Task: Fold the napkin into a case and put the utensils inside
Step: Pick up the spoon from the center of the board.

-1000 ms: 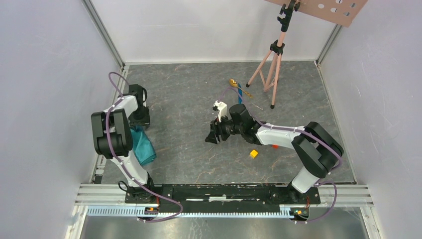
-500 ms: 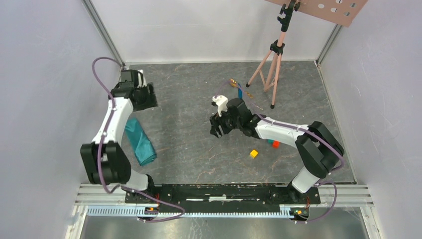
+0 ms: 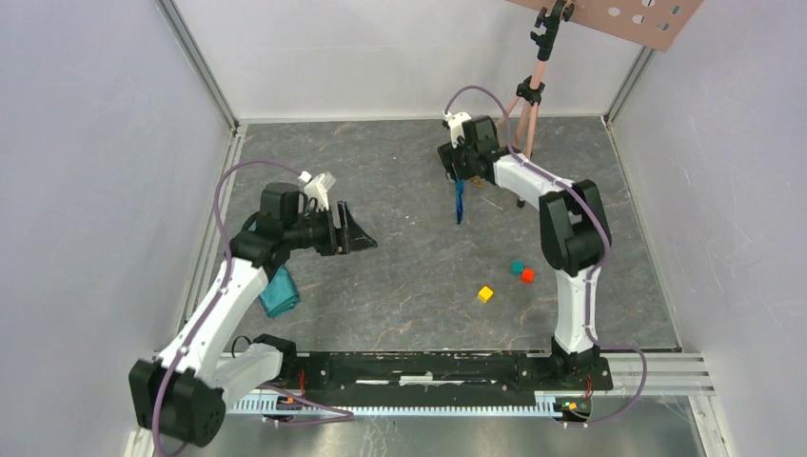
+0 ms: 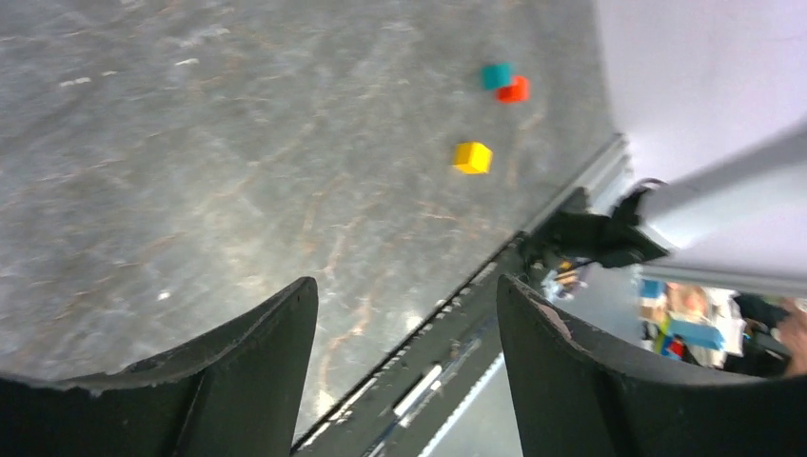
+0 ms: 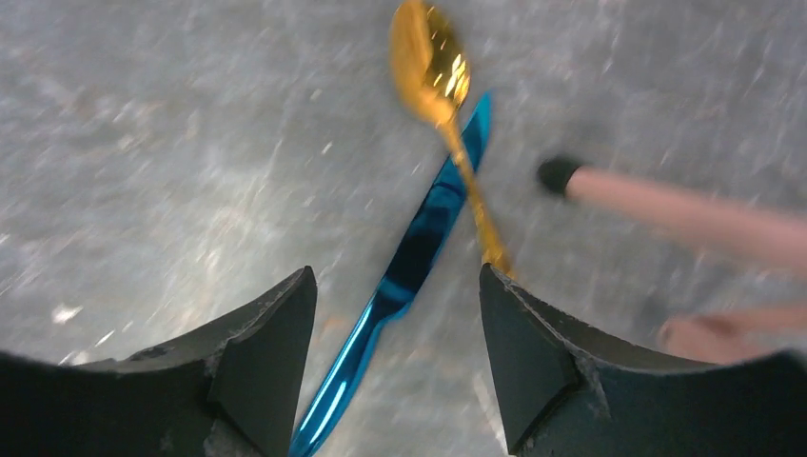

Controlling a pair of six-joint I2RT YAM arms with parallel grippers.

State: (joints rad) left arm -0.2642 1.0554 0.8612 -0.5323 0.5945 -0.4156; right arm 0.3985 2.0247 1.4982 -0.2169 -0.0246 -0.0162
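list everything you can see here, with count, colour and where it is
napkin: 1, teal-green, bunched at left, partly under left arm
spoon: 1, gold, far centre, crossing the knife
knife: 1, bright blue, under spoon
yellow cube: 1, yellow, right of centre
teal cube: 1, teal, beside red cube
red cube: 1, red, right of centre
tripod: 1, pink, far right
board: 1, tan, perforated, atop tripod
table: 1, grey marbled
left end effector: 1, black, open, left of centre
right end effector: 1, black, open, over utensils
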